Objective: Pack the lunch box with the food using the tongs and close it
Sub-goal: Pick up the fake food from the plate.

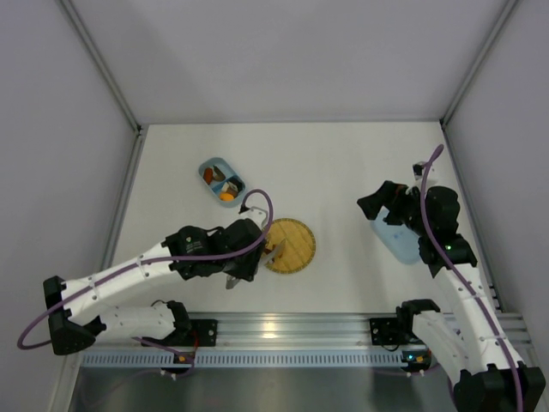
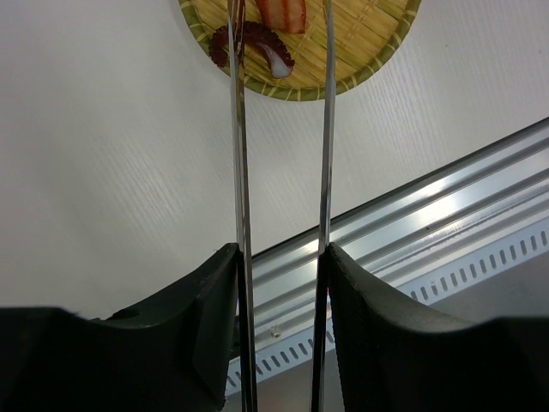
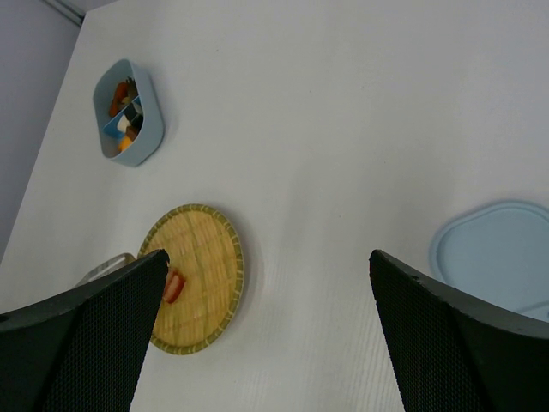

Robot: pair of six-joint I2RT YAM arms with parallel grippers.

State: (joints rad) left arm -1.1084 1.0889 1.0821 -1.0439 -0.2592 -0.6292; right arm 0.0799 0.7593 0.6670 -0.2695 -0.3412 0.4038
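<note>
The light-blue lunch box (image 1: 221,180) (image 3: 129,112) stands open at the back left with several food pieces inside. My left gripper (image 1: 257,247) (image 2: 281,253) is shut on the silver tongs (image 2: 241,172), whose two arms reach out over the yellow woven plate (image 1: 296,245) (image 2: 369,43). A red piece (image 2: 283,13) (image 3: 174,286) and a dark red curled piece (image 2: 257,45) lie on the plate, and the tongs' left arm crosses the curled one. The lid (image 1: 396,243) (image 3: 497,253) lies flat on the right. Over it hangs my right gripper (image 1: 371,206) (image 3: 268,266), open and holding nothing.
A metal rail (image 1: 283,330) (image 2: 446,215) runs along the near edge of the table. Grey walls close in the left, back and right sides. White tabletop (image 3: 343,129) lies between the plate and the lid.
</note>
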